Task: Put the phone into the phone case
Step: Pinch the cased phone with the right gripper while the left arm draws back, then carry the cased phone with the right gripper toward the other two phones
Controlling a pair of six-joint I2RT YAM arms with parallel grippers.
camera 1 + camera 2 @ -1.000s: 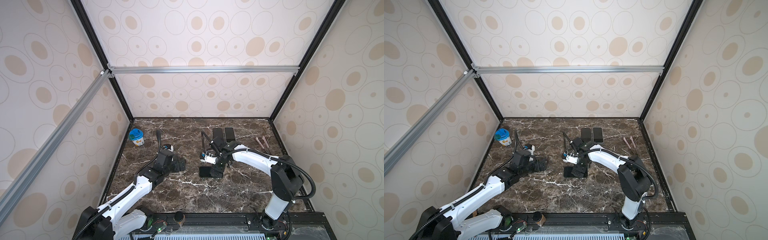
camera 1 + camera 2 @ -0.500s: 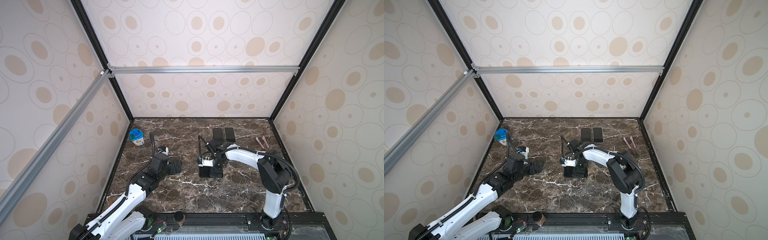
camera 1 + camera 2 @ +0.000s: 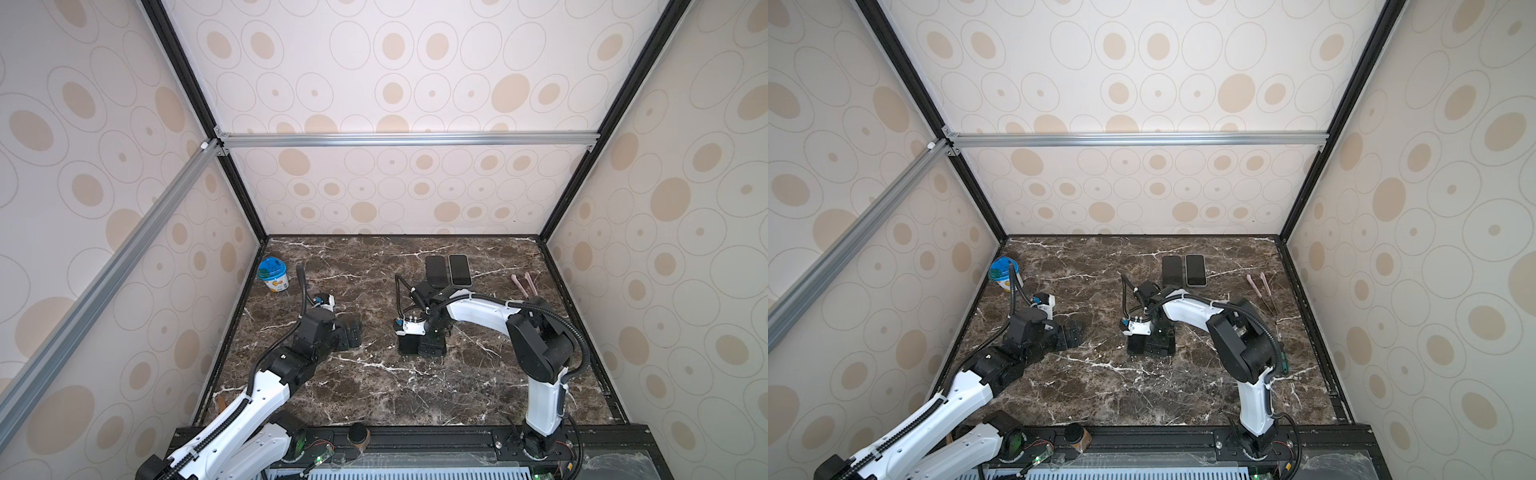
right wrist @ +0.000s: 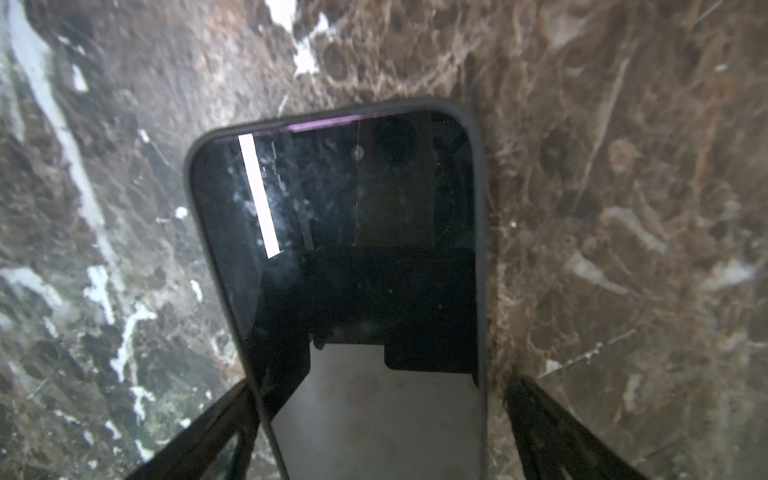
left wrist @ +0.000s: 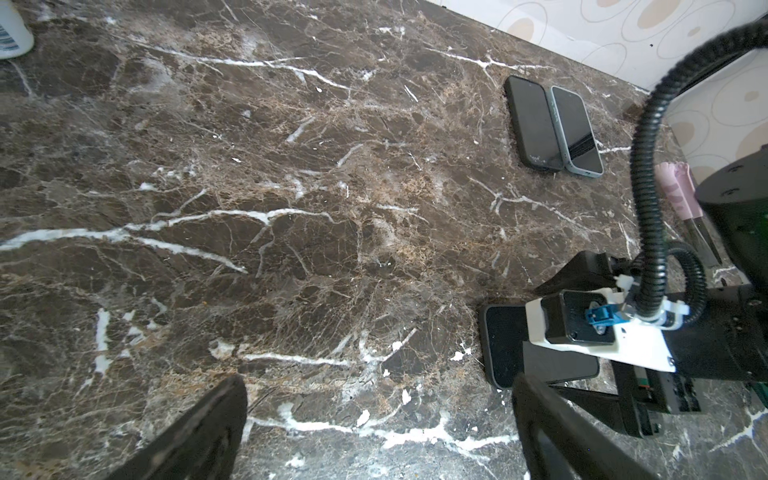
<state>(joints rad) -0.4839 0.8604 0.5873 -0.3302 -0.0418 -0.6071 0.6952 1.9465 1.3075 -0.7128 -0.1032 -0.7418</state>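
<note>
Right hand apart, straddling the phone, which lies flat inside the case at frame centre on the bench; probably poised to press it home. Left hand apart, empty, standing clear, lower frame.

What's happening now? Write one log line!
left gripper: open, empty | right gripper: open, straddling phone | phone: lying in case

Blue-lidded tub, pink sticks

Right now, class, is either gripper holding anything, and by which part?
Nothing is held. The open right gripper straddles the black phone in its dark grey case; the open left gripper is empty.
</note>
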